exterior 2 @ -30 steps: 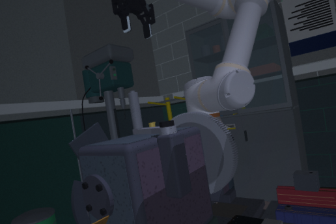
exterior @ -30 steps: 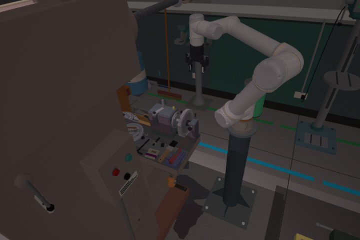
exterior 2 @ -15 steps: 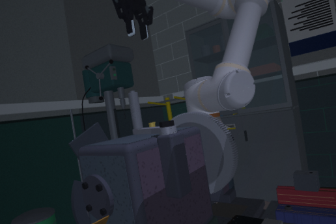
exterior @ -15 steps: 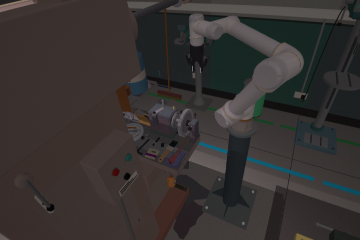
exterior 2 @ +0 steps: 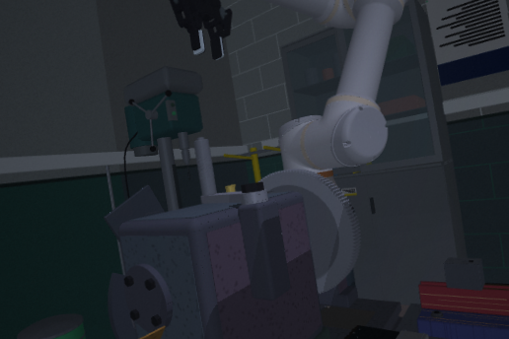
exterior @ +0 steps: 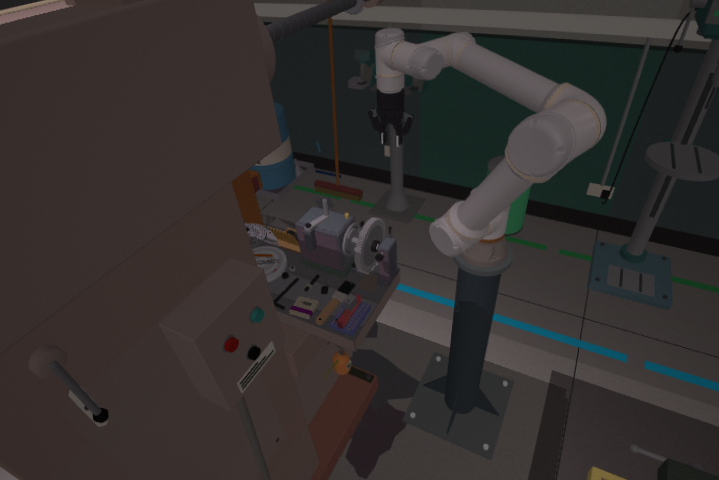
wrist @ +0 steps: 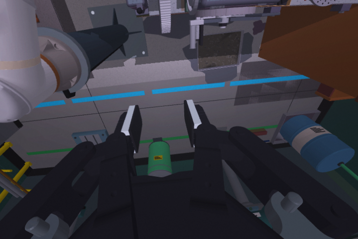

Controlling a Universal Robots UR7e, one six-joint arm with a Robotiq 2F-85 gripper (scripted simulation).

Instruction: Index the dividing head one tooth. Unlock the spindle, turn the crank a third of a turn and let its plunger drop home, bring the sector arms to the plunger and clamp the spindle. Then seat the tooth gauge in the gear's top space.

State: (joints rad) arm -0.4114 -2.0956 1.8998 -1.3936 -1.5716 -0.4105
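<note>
The dividing head sits on the machine table well below my gripper, a grey and purple block with an upright lock lever on top. The gear stands on its spindle at the right end, facing a small tailstock. From the second side camera the head's body fills the foreground with the gear behind it. My gripper hangs high in the air above and behind the table; it is partly open and holds nothing. The crank, plunger and sector arms are hidden from me.
A tray of red and blue tools lies at the table's front edge, with small parts beside it. The large brown machine housing fills the left. The arm's pedestal stands right of the table, and a grey post rises behind it.
</note>
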